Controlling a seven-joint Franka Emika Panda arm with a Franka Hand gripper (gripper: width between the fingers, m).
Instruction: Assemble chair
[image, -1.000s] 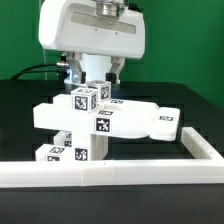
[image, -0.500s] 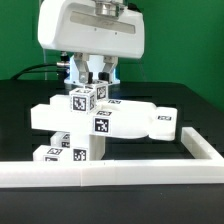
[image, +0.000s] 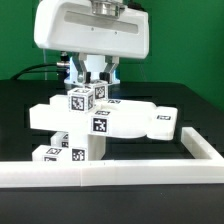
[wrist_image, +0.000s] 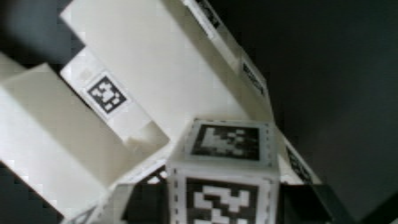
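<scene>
So here's what we've got: the chair (image: 92, 122) sits a bit left of center in the exterior view, on the black table (image: 190, 110), just behind the long white border frame (image: 120, 172) that runs across the lower part of the frame and turns back on the right. It's a blocky white stack: a flat panel lying across the middle with a rounded end piece sticking out toward the exterior view's right, a short upright leg below it, and a small cube (image: 82, 100) with tags perched on top. We count tags on most faces, black and white squares. The arm's big white head fills the upper center of the frame, and the gripper (image: 97, 72) hangs down right over the top of the chair. Its fingers (image: 80, 70) are pinched in on a second tagged cube (image: 96, 70) that pokes up behind the first, so we'd call that a grip on it. In the wrist view we're looking along the chair from close up: a tagged block (wrist_image: 222, 165) fills the lower middle, with a long white panel (wrist_image: 151, 60) stretching away to the upper left, and the dark table around it. That view is blurry, so the tags aren't readable.
</scene>
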